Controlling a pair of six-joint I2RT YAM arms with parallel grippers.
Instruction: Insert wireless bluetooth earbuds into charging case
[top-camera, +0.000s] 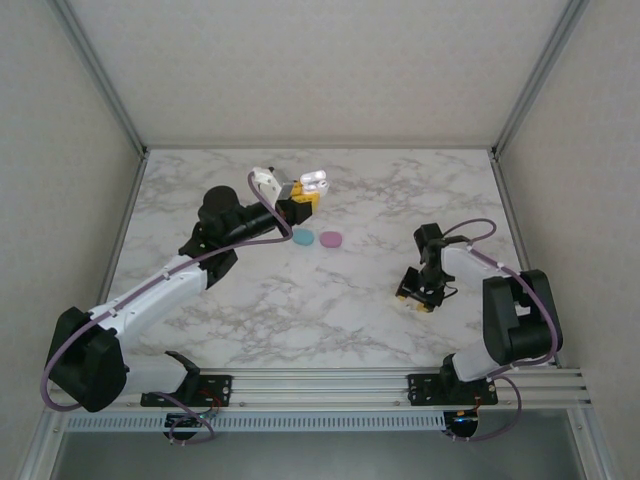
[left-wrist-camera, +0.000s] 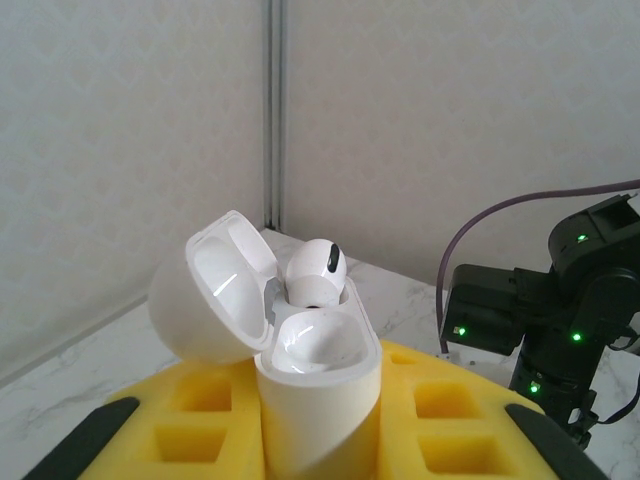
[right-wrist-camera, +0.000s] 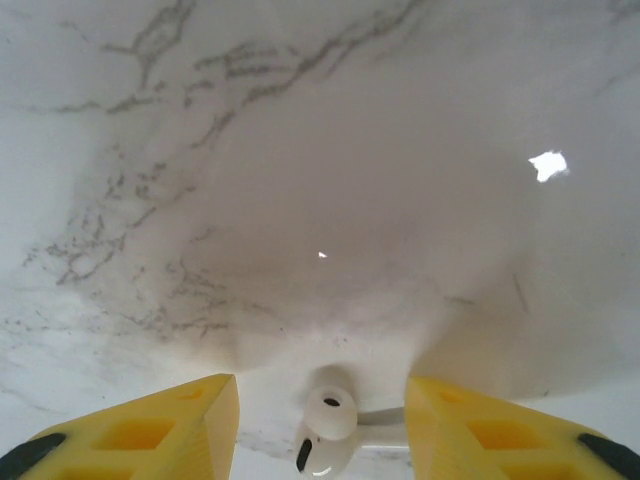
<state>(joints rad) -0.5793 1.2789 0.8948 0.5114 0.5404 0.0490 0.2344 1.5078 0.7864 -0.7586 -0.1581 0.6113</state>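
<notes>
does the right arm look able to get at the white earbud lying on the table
Probably yes: the white earbud lies on the marble table between the open yellow fingers of the right gripper, with nothing over it to block the way.

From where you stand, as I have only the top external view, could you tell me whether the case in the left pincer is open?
Observer: Yes; the charging case, clamped in the left pincer, has its lid swung back.
Operator: Is anything inside?
Observer: One seated earbud in the far socket; the near socket is empty.
Operator: And the right pincer?
Observer: It is open astride a loose earbud lying on the table.
</notes>
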